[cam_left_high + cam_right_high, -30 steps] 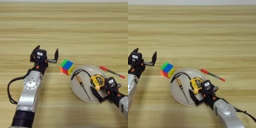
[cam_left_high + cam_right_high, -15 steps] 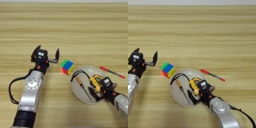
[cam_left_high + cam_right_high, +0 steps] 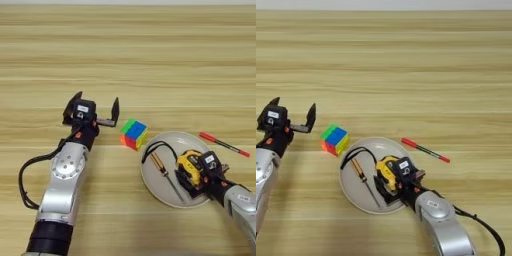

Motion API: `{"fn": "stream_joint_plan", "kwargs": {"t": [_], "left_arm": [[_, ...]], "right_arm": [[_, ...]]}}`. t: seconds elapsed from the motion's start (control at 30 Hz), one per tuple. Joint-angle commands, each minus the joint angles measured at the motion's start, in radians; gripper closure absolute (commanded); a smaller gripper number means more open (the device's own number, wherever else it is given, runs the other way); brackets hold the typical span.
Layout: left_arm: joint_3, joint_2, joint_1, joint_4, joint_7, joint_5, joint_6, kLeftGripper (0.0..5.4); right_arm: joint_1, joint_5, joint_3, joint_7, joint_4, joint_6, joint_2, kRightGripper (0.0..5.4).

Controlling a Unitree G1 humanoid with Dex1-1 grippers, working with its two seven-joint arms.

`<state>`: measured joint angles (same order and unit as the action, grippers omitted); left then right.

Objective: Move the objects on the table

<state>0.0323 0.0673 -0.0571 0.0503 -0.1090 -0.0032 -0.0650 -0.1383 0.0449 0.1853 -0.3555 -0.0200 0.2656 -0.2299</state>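
Screwdriver [image 3: 165, 172] lies diagonally on plate [image 3: 155, 185]; right claw [image 3: 202, 175] grips tape measure [image 3: 189, 167], left claw [image 3: 95, 107] released.

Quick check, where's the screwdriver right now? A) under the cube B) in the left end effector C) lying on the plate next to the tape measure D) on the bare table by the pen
C: the screwdriver lies on the plate beside the tape measure, which the right end effector is at.
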Motion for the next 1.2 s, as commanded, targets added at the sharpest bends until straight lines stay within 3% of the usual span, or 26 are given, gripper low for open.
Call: {"fn": "stream_joint_plan", "kwargs": {"t": [0.03, 0.43, 0.77, 0.97, 1.2], "left_arm": [[0.005, -0.004, -0.012, 0.004, 0.009, 0.011, -0.008, 0.0], [0.009, -0.006, -0.017, 0.006, 0.014, 0.013, -0.007, 0.0], [0.015, -0.013, -0.026, 0.014, 0.019, 0.016, -0.004, 0.0], [0.016, -0.017, -0.034, 0.026, 0.022, 0.017, -0.008, 0.0], [0.017, -0.021, -0.041, 0.041, 0.029, 0.018, -0.016, 0.0]], "right_arm": [[0.007, -0.007, -0.004, -0.002, -0.025, 0.007, -0.003, 1.18], [0.013, 0.002, -0.012, -0.007, -0.017, 0.007, -0.001, 1.19], [0.038, 0.041, -0.036, -0.022, 0.127, 0.073, 0.003, 1.19], [0.1, 0.056, -0.049, -0.022, 0.174, 0.11, 0.012, 1.19], [0.198, 0.055, -0.05, -0.015, 0.135, 0.118, 0.036, 1.19]]}}
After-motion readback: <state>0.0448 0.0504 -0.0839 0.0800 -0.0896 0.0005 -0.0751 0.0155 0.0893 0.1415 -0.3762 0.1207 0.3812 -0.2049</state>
